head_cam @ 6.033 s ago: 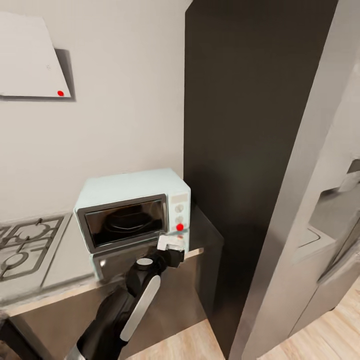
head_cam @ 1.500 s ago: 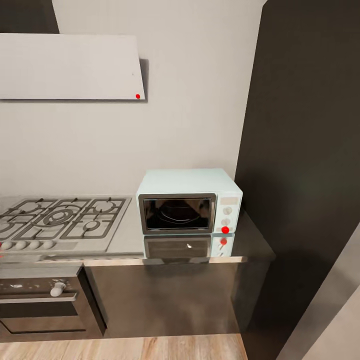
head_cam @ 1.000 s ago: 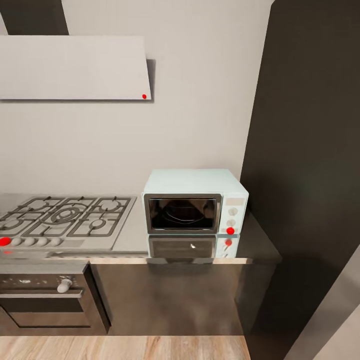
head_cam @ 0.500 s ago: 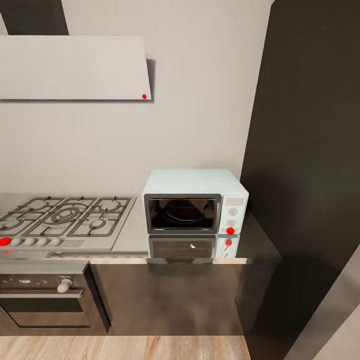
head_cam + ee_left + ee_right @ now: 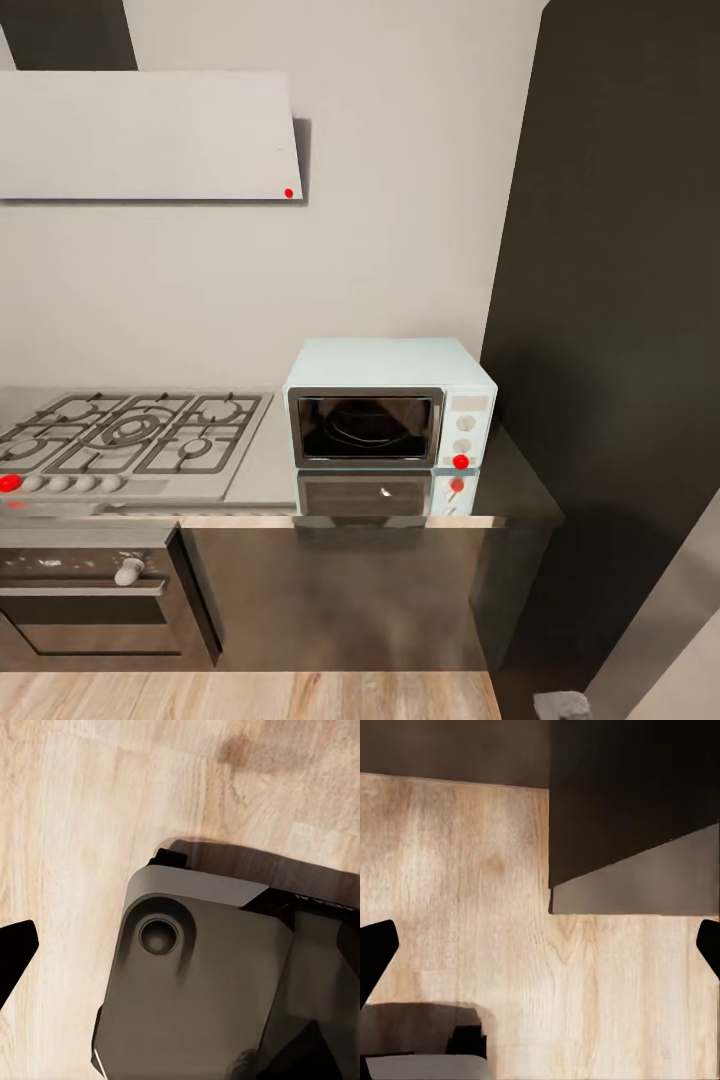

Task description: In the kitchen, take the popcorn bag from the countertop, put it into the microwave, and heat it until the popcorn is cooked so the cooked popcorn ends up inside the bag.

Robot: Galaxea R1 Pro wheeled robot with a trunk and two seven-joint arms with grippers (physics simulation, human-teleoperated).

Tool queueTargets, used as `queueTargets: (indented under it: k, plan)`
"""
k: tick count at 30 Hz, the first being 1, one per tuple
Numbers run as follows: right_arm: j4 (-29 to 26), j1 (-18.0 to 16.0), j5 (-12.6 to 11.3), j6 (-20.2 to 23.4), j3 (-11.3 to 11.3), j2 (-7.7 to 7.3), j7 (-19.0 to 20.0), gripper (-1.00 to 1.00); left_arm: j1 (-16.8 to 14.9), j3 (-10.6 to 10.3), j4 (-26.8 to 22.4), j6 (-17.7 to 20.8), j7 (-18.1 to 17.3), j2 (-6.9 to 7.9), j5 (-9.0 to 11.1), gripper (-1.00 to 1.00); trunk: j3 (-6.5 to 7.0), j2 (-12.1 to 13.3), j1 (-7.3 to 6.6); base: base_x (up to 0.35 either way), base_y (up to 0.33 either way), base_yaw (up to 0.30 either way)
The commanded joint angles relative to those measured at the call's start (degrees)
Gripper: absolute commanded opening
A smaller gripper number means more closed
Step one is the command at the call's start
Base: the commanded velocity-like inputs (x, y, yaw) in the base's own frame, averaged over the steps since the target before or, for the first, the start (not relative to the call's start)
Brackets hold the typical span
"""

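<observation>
head view: the microwave [image 5: 388, 402] sits on the table [image 5: 262, 462], door shut, between the hob [image 5: 125, 432] and a dark tall cabinet [image 5: 620, 300]. the popcorn bag can't be made out. right wrist view: the right tool [image 5: 540, 945] hangs wide open over the wood floor [image 5: 457, 892], holding nothing. left wrist view: one left tool fingertip [image 5: 13, 954] shows over the robot base [image 5: 202, 982]; its opening cannot be told.
</observation>
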Motion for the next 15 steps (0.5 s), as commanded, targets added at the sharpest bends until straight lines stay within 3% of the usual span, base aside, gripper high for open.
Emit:
queueTargets:
  k: [1,5,8,14,15]
  plan:
    - [-2.67,-0.01,0.61,2.22,-0.28,0.70,0.38,1.00,-0.03,-0.48,0.00,-0.13,0.20,-0.02,0.43,1.00,-0.08,-0.05,0.01,0.000,0.000,0.000]
    - [-9.78,-0.59,0.69,10.17,-0.08,3.81,0.43,1.00,-0.03,-0.48,0.02,-0.14,0.13,-0.02,0.43,1.00,-0.08,-0.05,0.01,0.000,0.000,0.000]
    - [-10.85,-5.59,0.80,13.54,0.00,5.77,0.37,1.00,-0.03,-0.48,0.01,-0.14,0.12,-0.02,0.41,1.00,-0.08,-0.05,0.01,0.000,0.000,0.000]
    - [-12.62,-12.69,1.12,14.73,1.77,7.02,-0.06,1.00,-0.03,-0.48,0.02,-0.14,0.11,-0.02,0.36,1.00,-0.08,-0.05,0.01,0.000,0.000,0.000]
    - [-15.38,-15.46,1.14,16.84,2.50,7.18,-0.18,1.00,-0.03,-0.48,0.02,-0.13,0.11,-0.02,0.34,1.00,-0.08,-0.05,0.01,0.000,0.000,0.000]
